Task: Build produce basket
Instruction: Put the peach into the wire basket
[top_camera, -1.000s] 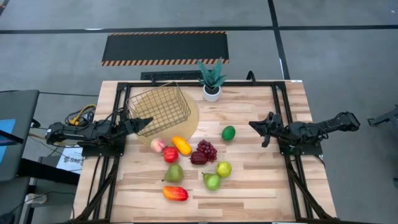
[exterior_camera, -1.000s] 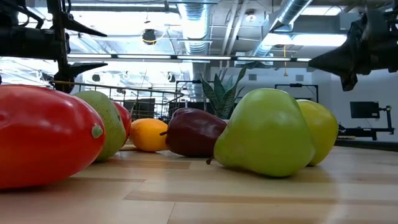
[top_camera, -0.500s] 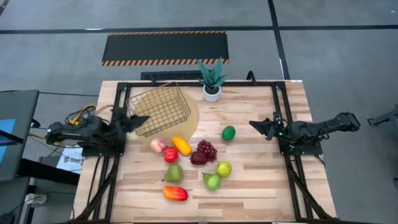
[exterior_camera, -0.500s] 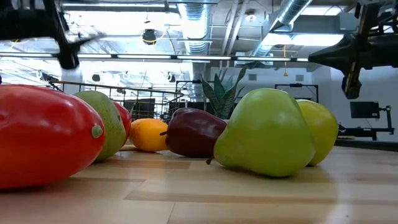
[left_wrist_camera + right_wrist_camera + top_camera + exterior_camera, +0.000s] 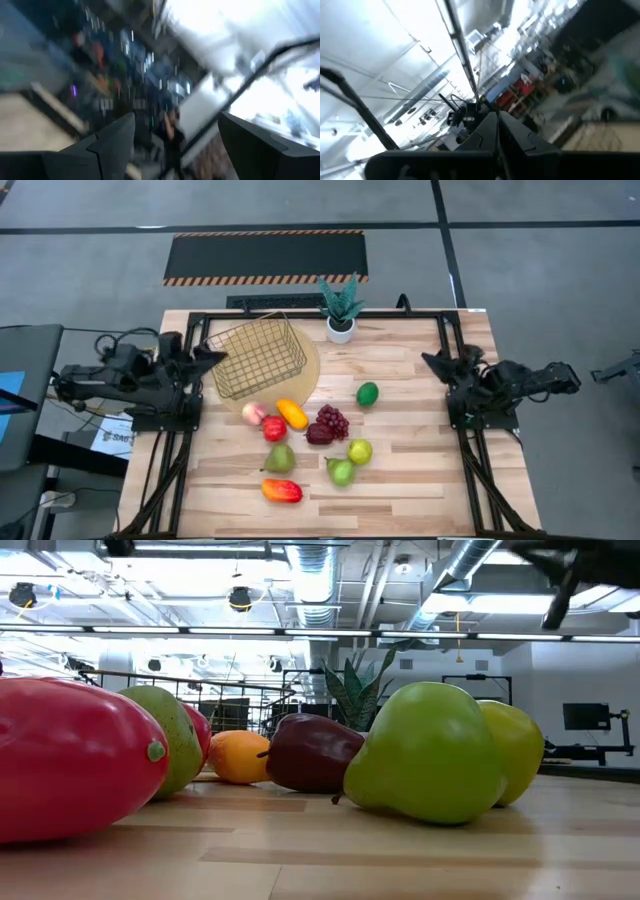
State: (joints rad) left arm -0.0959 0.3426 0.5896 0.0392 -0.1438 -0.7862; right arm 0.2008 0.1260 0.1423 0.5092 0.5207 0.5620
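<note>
The basket (image 5: 262, 357) sits near the desk's (image 5: 420, 470) far left corner and holds no fruit. A small white pot (image 5: 340, 330) at the far edge holds a spiky plant (image 5: 340, 300). The produce (image 5: 315, 442) lies loose on the desk's middle: peach, apple, mango, grapes, pears, with a lime (image 5: 368, 393) set apart and a red mango (image 5: 281, 491) nearest the near edge. The left claw (image 5: 205, 357) hangs at the left edge beside the basket, fingers apart. The right claw (image 5: 437, 363) hangs at the right edge, fingers together.
</note>
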